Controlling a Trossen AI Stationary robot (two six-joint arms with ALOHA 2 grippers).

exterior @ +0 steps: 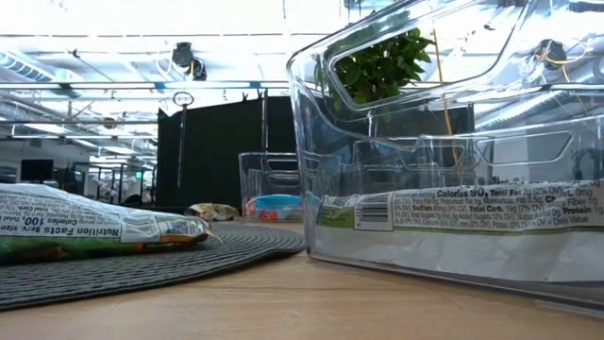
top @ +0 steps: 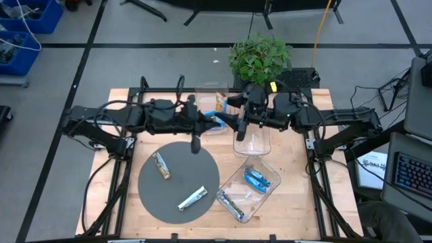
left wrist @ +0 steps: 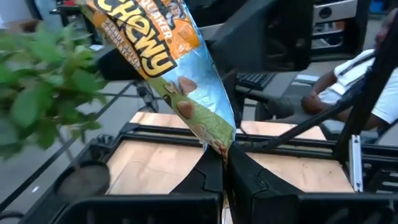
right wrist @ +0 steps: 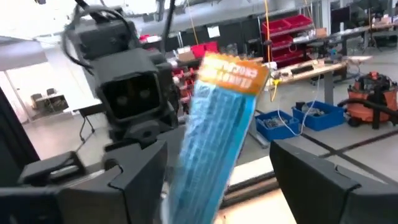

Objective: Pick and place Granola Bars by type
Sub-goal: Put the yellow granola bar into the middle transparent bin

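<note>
Nearest clear bin (top: 248, 191) holds blue bars (top: 257, 178), probably two

A: What colours is the bar in the left end effector (left wrist: 222, 163)?
B: The blue granola bar (left wrist: 163, 62) has a sky-blue wrapper with an orange band, white lettering, and brown and green patches near the pinched end. The fingers holding it are black.

A: And on the mat?
B: The round mat (top: 179, 179) is dark grey, ribbed in the low view. On it lie a tan-gold bar (top: 160, 164) and a silvery-white bar (top: 192, 198).

A: The bins?
B: The clear bin (top: 248, 190) shows bright blue bars (top: 256, 178) inside. The tabletop (top: 128, 223) is pale wood, and the plant (top: 260, 57) is green.
</note>
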